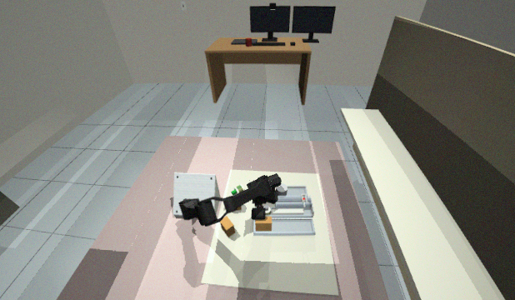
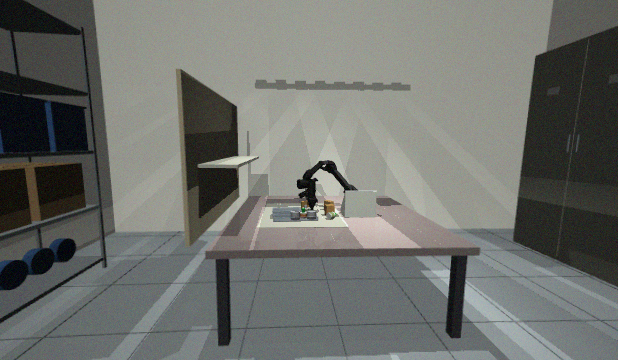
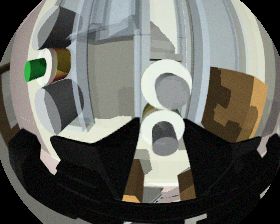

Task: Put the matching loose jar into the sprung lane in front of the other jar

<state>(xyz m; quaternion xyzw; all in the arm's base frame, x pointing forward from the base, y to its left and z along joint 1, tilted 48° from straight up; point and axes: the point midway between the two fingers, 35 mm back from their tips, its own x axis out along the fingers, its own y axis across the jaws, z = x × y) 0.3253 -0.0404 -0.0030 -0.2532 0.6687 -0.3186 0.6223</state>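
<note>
My gripper points down at the front end of the sprung lane, fingers slightly parted. It is closed on the new jar, one finger on each side. That front jar has a white lid with a grey knob and looks upright. The matching old jar stands right behind it, lid against lid or nearly so. Both are in line between the lane walls. A thin edge, seemingly the pusher plate, shows behind the old jar. The front stop and the jars' bases are hidden.
An orange-brown block stands beside the lane; another block is nearer the arm base. On the other side are a green-knobbed jar and two grey cylinders. A pale panel stands by the arm.
</note>
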